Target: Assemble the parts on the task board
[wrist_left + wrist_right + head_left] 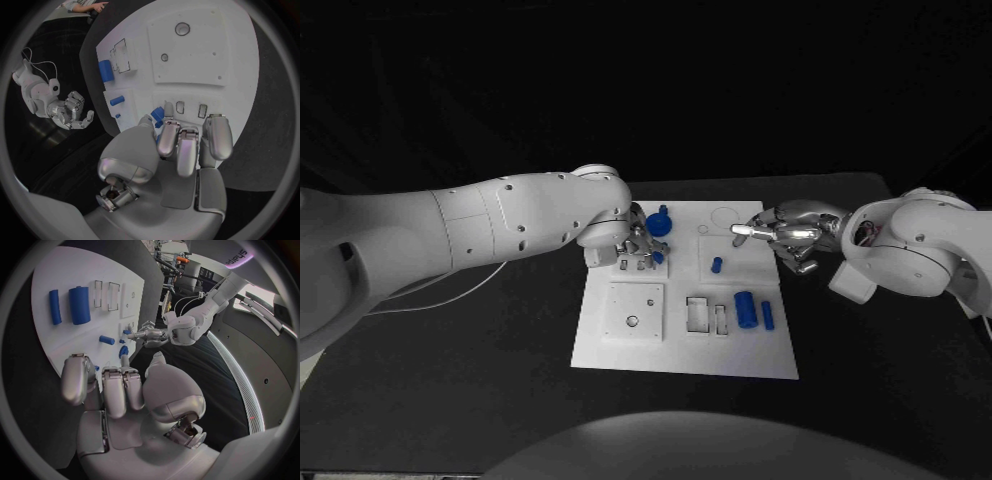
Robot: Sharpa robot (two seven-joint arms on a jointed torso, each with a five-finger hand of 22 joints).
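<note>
The white rectangular task board lies in the middle of the black table. The left silver hand is over the board's far-left part, fingers bent down above a raised white block there; a small blue part sits right at its fingertips (whether it is actually pinched or only touched cannot be told). A round blue part lies just beyond that hand on the board.

The right silver hand hovers at the board's far-right edge, fingers loosely curled and apart with nothing between them.

Near the board's right side lie a large blue cylinder and, just to its right, a slim blue peg. A short blue peg sits farther back, between the two hands. Left of the cylinder are two empty rectangular slots, and farther left a white square plate with small holes.
</note>
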